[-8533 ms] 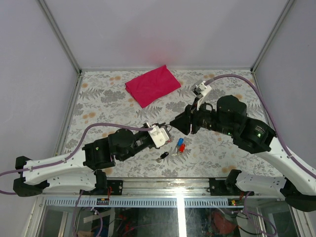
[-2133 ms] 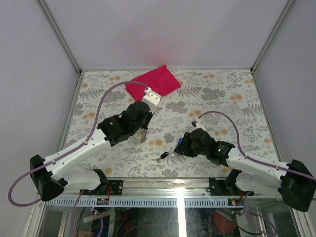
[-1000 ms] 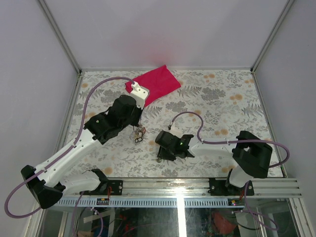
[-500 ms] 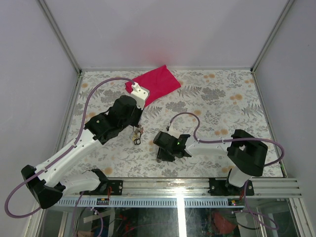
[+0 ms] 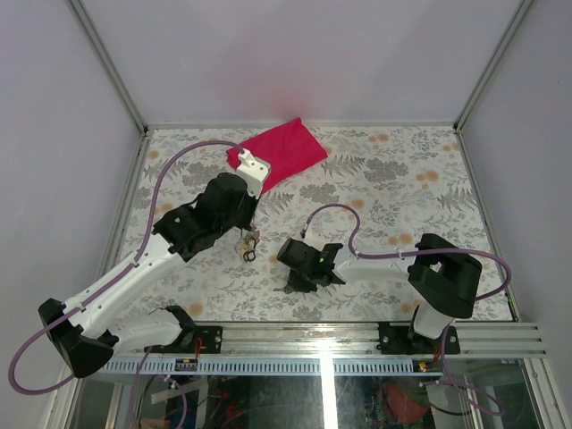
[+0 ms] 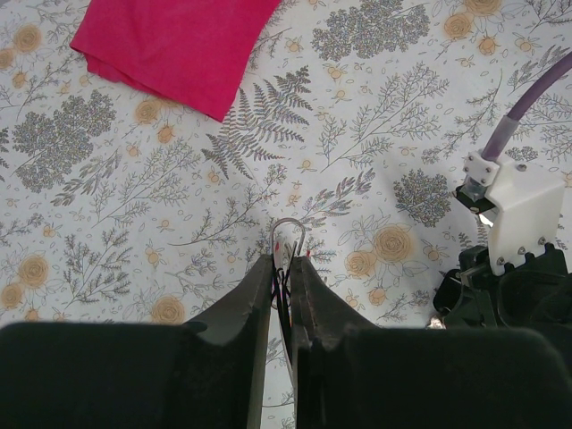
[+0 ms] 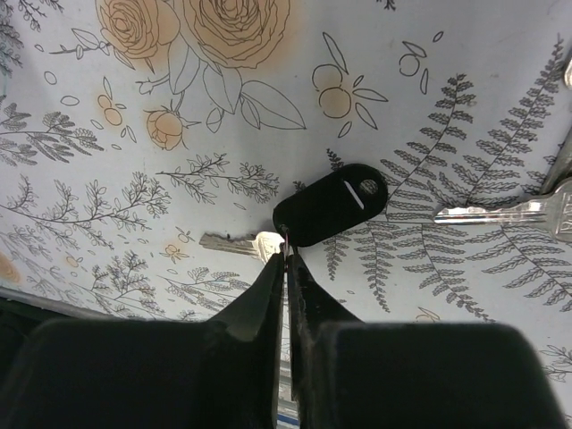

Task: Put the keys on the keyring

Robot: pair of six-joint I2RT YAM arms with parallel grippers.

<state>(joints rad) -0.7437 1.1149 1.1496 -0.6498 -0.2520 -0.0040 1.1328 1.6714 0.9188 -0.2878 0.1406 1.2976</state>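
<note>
Three light, stiff, slippery keys, probably best pinched by their plastic heads, lie on the floral-patterned desk (image 5: 402, 179). More than one silver key blade (image 7: 527, 213) shows, near the right gripper (image 7: 286, 254). Its jaws, narrowed to a slit, touch a loose black-headed key (image 7: 331, 204). The left gripper (image 6: 286, 261) clamps the thin silver keyring (image 6: 287, 221) above the desk. Seconds earlier, red and blue heads lay uncovered.

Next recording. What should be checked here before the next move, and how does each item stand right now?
1. Left gripper shut on the keyring: ok.
2. Ring's loop pokes out beyond the fingertips, open to threading: ok.
3. Right gripper on a red or blue key: not ok; its closed tips are at a loose black-headed key.
4. Red and blue keys located: cannot tell; only silver blades show nearby.
5. Arms apart: ok.
</note>
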